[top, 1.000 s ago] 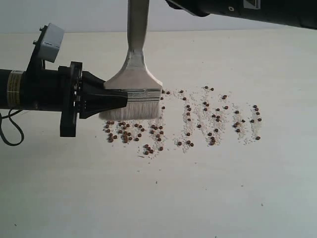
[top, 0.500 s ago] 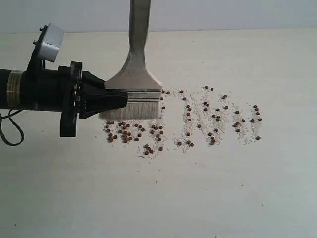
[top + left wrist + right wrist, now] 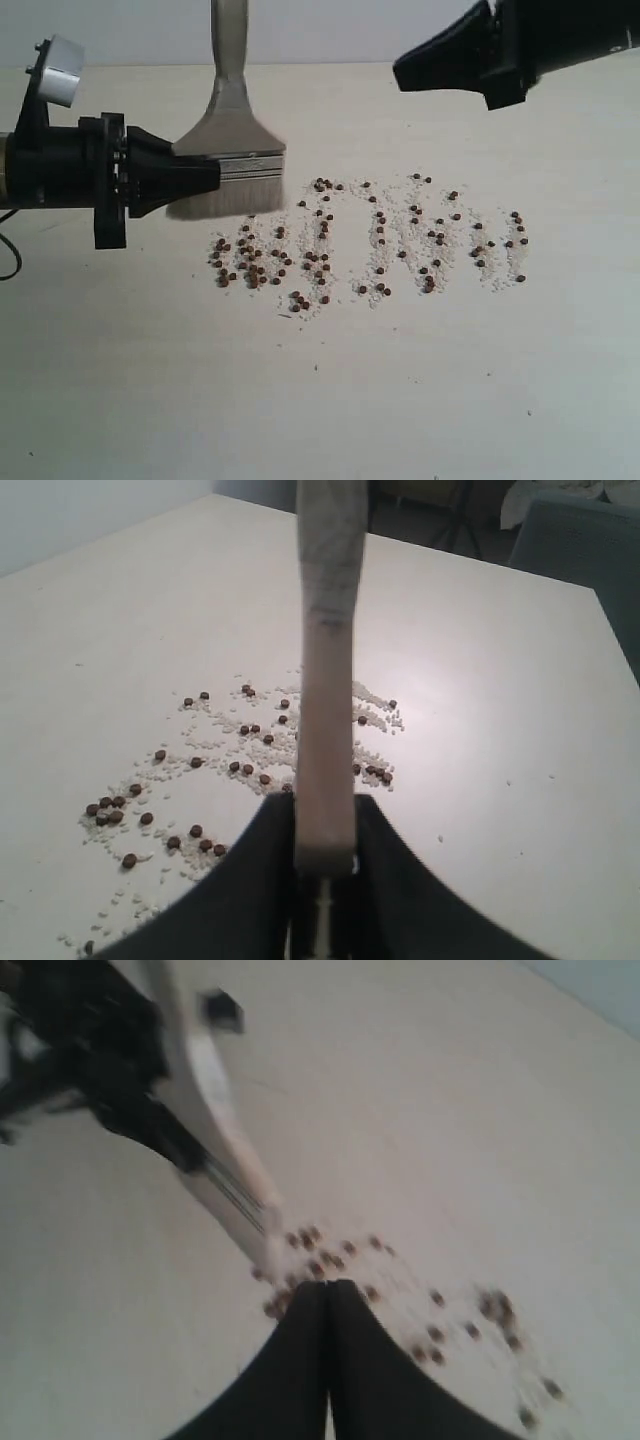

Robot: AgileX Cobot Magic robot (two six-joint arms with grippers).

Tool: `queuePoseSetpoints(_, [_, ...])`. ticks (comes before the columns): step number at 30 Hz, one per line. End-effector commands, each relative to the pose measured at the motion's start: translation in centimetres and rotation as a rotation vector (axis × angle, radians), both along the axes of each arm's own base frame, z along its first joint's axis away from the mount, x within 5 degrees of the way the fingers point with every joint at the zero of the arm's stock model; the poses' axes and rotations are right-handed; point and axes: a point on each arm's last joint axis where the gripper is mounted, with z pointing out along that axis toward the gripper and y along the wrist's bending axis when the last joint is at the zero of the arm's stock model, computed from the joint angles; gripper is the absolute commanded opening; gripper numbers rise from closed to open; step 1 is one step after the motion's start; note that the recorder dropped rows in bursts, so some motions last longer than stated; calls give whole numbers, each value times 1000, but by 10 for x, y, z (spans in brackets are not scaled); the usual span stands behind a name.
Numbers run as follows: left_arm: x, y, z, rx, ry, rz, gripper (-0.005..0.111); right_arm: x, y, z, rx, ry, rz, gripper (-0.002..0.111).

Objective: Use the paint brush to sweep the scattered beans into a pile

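The beans (image 3: pixel 370 245) lie scattered in loose rows with pale grit across the middle of the table, also visible in the left wrist view as beans (image 3: pixel 240 765) and blurred beans (image 3: pixel 400 1290) in the right wrist view. The paint brush (image 3: pixel 228 165) stands upright, bristles down, just left of and behind the beans. My left gripper (image 3: pixel 212 175) is shut on the paint brush at its silver band; the brush (image 3: pixel 326 700) rises between the jaws. My right gripper (image 3: pixel 400 72) hangs shut and empty above the table at the upper right, and its tip (image 3: pixel 328 1285) points toward the beans.
The pale table (image 3: pixel 320 400) stretches bare in front of the beans. Its far edge meets a light wall. A dark chair (image 3: pixel 580 550) stands beyond the table's end in the left wrist view.
My left gripper has carried the brush leftward and slightly back, uncovering beans that were under the bristles. The right arm has come down into view at the upper right.
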Motion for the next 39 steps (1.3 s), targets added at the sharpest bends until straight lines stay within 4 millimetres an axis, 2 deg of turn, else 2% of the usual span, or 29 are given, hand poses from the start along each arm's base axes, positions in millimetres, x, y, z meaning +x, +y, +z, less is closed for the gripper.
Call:
queuePoseSetpoints(1, [2,1,1,-19,-19,7,0,8,11,-2,239,-87,136,0])
queuePoseSetpoints(4, [3,1,2,-24,-22,17,0,19,13,-7,326,-61,75,0])
queuePoseSetpoints(7, [3,1,2,-20,-40,13,0,27,14,-12,384,-32,27,7])
queuePoseSetpoints(10, [3,1,2,-19,-44,12,0,32,14,-22,378,-48,30,18])
queuePoseSetpoints(15, [3,1,1,-14,-46,3,0,34,15,-33,339,-79,63,44])
queuePoseSetpoints(18, [2,1,1,-12,-45,0,0,33,23,-32,349,-122,87,52])
queuePoseSetpoints(24, [1,1,0,-5,-47,-12,0,27,56,-21,391,-181,172,56])
queuePoseSetpoints(27, [1,1,0,-4,-47,-13,0,26,67,-13,417,-199,189,56])
queuePoseSetpoints(32, [1,1,0,-3,-55,-14,0,24,79,-4,428,-226,230,56])
queuePoseSetpoints(39, [1,1,0,0,-70,-18,0,21,91,-3,438,-204,259,56])
